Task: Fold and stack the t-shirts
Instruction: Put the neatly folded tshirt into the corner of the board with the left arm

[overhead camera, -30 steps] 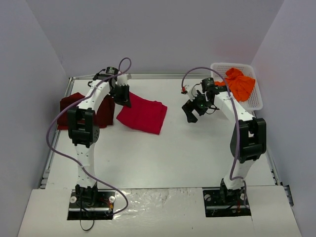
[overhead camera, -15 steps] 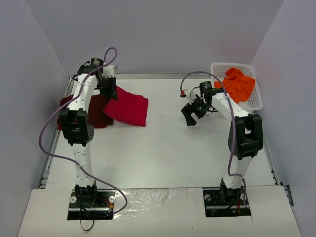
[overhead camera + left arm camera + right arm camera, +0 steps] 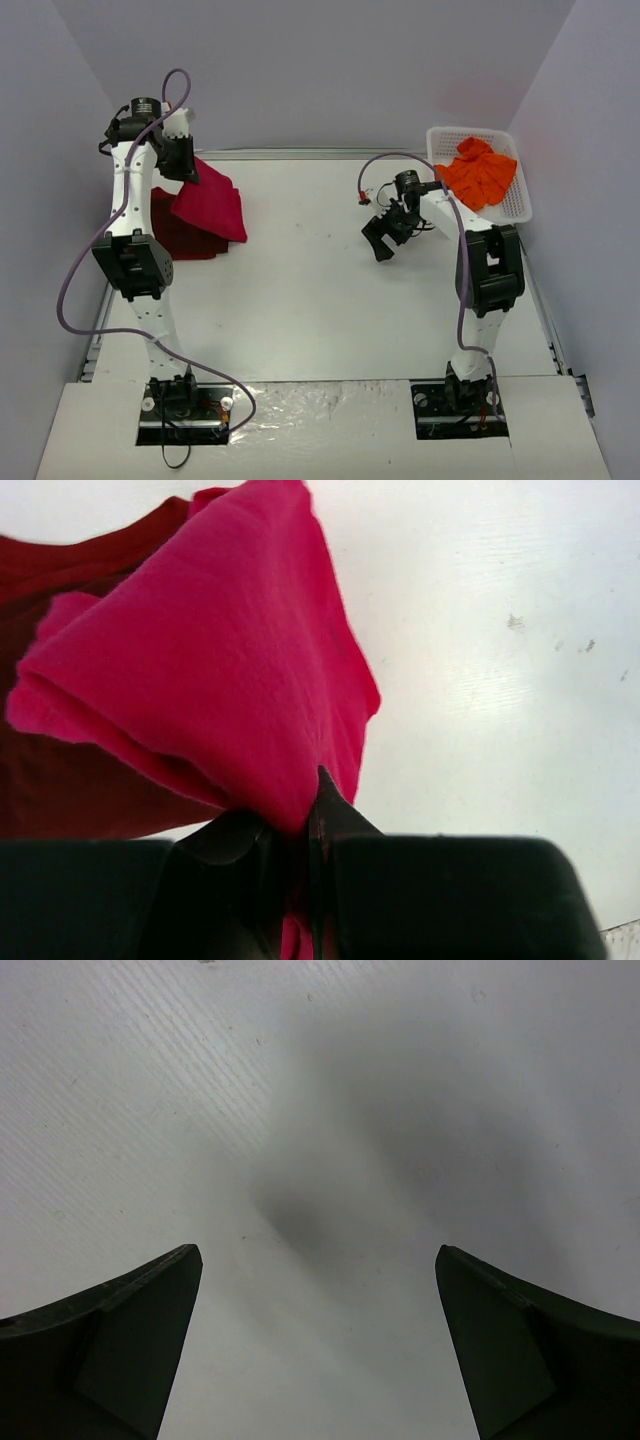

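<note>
Red t-shirt (image 3: 212, 205), upper left, clamped in left end effector (image 3: 186, 166) over maroon t-shirt (image 3: 183, 238); right end effector (image 3: 381, 241) apart.

A: What stands around the table (image 3: 300, 310)?
B: Plain pale grey – a back wall (image 3: 320, 70) and two side walls (image 3: 45, 220).
A: And the light?
B: Even and soft; the white tabletop shows only faint shadows.

The maroon shirt (image 3: 185, 240) is largely covered by the red shirt (image 3: 210, 202) and the left arm (image 3: 125, 200) — only its lower part is seen. At the left wrist, the red shirt's pinched corner is swallowed between the jaws. The right fingers (image 3: 115, 1345) are cut off by the bottom edge.
</note>
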`<state>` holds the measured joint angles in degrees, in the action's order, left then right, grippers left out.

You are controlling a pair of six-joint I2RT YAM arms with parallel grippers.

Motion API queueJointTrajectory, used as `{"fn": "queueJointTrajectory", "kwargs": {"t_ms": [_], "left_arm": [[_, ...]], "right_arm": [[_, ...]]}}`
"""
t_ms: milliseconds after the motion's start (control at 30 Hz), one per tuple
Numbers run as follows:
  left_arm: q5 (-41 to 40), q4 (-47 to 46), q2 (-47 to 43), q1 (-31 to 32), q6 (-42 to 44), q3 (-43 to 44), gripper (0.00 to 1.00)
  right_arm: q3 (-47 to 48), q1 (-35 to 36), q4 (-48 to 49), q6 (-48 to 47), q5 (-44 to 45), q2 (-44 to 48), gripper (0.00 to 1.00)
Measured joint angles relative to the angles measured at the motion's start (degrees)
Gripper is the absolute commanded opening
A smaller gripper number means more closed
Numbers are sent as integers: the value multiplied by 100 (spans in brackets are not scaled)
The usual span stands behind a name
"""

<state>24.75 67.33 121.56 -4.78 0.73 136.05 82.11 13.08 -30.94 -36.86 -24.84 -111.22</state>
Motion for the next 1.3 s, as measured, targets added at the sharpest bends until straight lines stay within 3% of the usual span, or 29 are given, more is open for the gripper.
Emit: {"fn": "queueJointTrajectory", "kwargs": {"t_ms": [867, 1300], "left_arm": [[-87, 588, -103, -807, 428, 389, 2], [-118, 459, -278, -1143, 625, -212, 2]], "right_arm": [[-4, 203, 28, -2, 413, -387, 100], [-4, 240, 55, -2, 575, -485, 100]]}}
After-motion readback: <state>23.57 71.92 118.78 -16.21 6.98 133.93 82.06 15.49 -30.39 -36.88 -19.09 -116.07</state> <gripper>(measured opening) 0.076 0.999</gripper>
